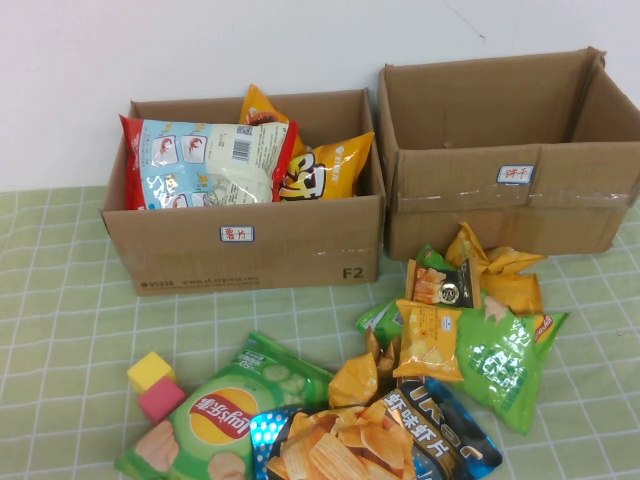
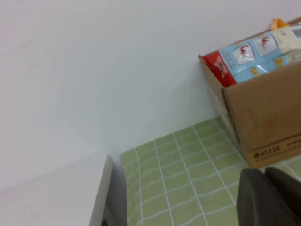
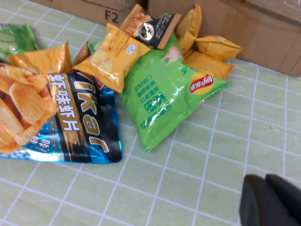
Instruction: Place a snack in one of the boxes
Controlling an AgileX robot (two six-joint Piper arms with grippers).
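Cardboard boxes [image 1: 245, 245] sit at the back: left one already has chips, right box [image 1: 500, 200] is empty. My right gripper [image 3: 270, 200] hovers pinched shut near the green Lay's bag [image 3: 164, 96], left gripper [image 2: 268, 195] shut too. I'd open wide and grab an edge.

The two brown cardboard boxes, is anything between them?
No. In the high view, the left brown cardboard box and right brown cardboard box stand side by side with no gap.
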